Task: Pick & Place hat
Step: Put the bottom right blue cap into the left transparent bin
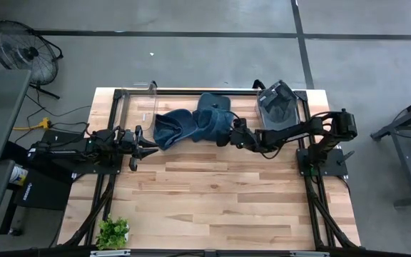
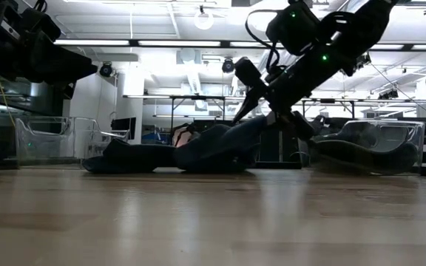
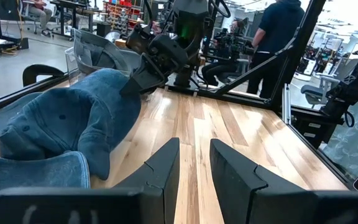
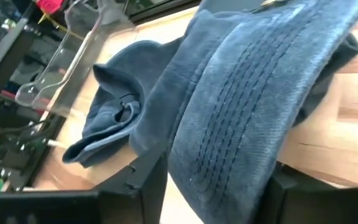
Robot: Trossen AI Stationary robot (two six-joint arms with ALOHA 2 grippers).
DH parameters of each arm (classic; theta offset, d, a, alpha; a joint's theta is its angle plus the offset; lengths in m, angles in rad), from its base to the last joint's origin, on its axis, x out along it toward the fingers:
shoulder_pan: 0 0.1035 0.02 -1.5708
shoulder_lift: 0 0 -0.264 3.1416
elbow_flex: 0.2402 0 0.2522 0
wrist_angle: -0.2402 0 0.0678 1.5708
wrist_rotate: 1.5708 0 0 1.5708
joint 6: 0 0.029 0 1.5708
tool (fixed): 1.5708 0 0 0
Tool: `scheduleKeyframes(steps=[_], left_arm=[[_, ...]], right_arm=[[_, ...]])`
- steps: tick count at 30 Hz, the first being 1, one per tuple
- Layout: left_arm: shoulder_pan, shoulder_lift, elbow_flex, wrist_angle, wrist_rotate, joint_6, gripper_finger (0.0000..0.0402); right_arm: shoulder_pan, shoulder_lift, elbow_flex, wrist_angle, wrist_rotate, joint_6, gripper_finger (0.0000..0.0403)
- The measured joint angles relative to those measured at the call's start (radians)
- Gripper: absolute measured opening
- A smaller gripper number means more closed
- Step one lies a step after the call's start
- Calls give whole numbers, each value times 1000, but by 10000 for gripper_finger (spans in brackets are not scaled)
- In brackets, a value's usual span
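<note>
Left of centre in the high view: left gripper (image 1: pixel 138 146) hovering well above the wooden table (image 1: pixel 212 200), fingers (image 3: pixel 160 171) standing a little apart, holding nothing. Arm lying nearly level, reaching in from the frame's left edge. Tips stopping just short of the nearer blue hat (image 1: pixel 171 128), not touching it.

Centre, toward the upper half of the high view: blue hats lying in a rumpled row on the wood, the nearer one leaning into a second hat (image 1: pixel 212 120). Clear plastic bin (image 1: pixel 147 100) standing behind them at upper left of the tabletop.

Right of centre: right gripper (image 1: pixel 227 134) pressing into the brim of the second hat. Wrist view showing stitched brim (image 4: pixel 241 118) filling the gap between the two dark fingers (image 4: pixel 145 177), one finger on either side, jaws partly open around the cloth; full clamping not possible to confirm. Low view showing the arm slanting down steeply from upper right, brim edge lifting slightly off the table at the fingertips.

Far right, upper: another clear bin (image 1: pixel 278 103) sitting with a dark hat inside.
</note>
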State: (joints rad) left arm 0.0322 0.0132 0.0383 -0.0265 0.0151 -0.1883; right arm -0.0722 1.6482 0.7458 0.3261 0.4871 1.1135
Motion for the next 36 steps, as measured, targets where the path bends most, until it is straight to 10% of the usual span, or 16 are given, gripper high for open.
scheduleKeyframes(steps=[12,36], left_arm=[[0,0,0,0,0,0,87],[0,0,0,0,0,0,87]], right_arm=[[20,0,5,2,-29,-116,14],[183,-446,37,-240,14,-724,5]])
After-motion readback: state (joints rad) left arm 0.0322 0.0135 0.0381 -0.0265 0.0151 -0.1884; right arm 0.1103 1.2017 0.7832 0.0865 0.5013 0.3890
